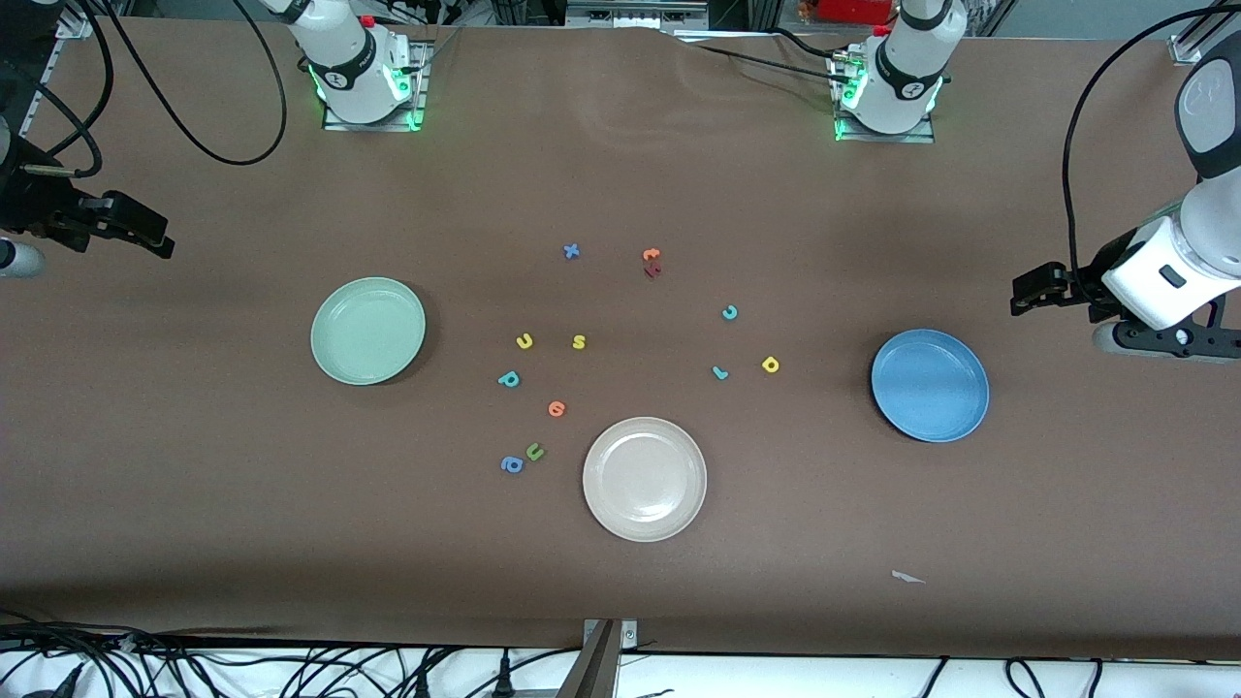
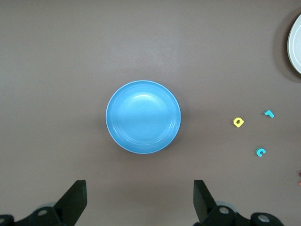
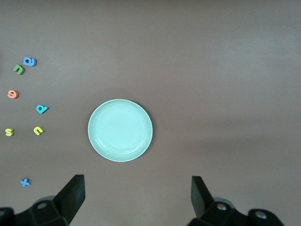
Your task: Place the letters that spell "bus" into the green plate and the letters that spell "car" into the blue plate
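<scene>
The green plate (image 1: 368, 331) (image 3: 120, 130) lies toward the right arm's end. Beside it lie the teal b (image 1: 509, 378) (image 3: 42, 109), yellow-orange u (image 1: 525, 340) (image 3: 38, 130) and yellow s (image 1: 579, 341) (image 3: 9, 132). The blue plate (image 1: 930, 385) (image 2: 143, 117) lies toward the left arm's end, with the teal c (image 1: 730, 312) (image 2: 260, 152), yellow a (image 1: 771, 364) (image 2: 238, 122) and teal r (image 1: 719, 372) (image 2: 268, 113) beside it. My left gripper (image 1: 1030, 291) (image 2: 140, 202) hangs open and empty at its table end, near the blue plate. My right gripper (image 1: 145, 231) (image 3: 138, 200) hangs open and empty at its own end.
A beige-white plate (image 1: 645, 478) lies nearest the front camera. Other loose letters: an orange round one (image 1: 556, 408), a green u (image 1: 535, 451), a blue a (image 1: 512, 465), a blue x (image 1: 571, 251), and an orange and a dark red one (image 1: 652, 262). All plates hold nothing.
</scene>
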{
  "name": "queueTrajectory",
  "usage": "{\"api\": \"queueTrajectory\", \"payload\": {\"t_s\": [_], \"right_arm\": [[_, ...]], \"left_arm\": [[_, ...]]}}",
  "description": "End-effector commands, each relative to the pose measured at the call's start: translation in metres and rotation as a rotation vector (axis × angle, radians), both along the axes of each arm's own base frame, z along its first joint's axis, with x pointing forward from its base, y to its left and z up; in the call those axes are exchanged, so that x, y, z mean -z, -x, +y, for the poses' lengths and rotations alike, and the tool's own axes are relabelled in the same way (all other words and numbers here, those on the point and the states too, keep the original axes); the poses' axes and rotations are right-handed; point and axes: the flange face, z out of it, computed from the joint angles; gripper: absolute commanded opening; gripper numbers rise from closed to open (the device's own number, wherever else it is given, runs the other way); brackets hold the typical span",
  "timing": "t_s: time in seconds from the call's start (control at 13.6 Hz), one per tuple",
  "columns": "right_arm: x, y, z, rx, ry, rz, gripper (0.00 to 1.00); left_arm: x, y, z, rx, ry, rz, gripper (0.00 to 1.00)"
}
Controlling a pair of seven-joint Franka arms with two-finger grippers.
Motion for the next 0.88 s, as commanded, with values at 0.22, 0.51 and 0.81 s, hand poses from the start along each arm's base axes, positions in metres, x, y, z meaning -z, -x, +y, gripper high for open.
{"api": "queueTrajectory", "payload": {"t_s": [0.22, 0.51, 0.81], "right_arm": [[-0.001, 0.004, 0.001, -0.001, -0.002, 0.000, 1.00], [-0.001, 0.004, 0.001, -0.001, -0.002, 0.000, 1.00], [-0.001, 0.004, 0.001, -0.001, -0.002, 0.000, 1.00]], "left_arm": [[-0.002, 0.001, 0.001, 0.012, -0.027, 0.005, 1.00], [0.011, -0.004, -0.013, 0.007, -0.029, 0.003, 1.00], [0.055, -0.014, -0.076, -0.046, -0.025, 0.006, 1.00]]}}
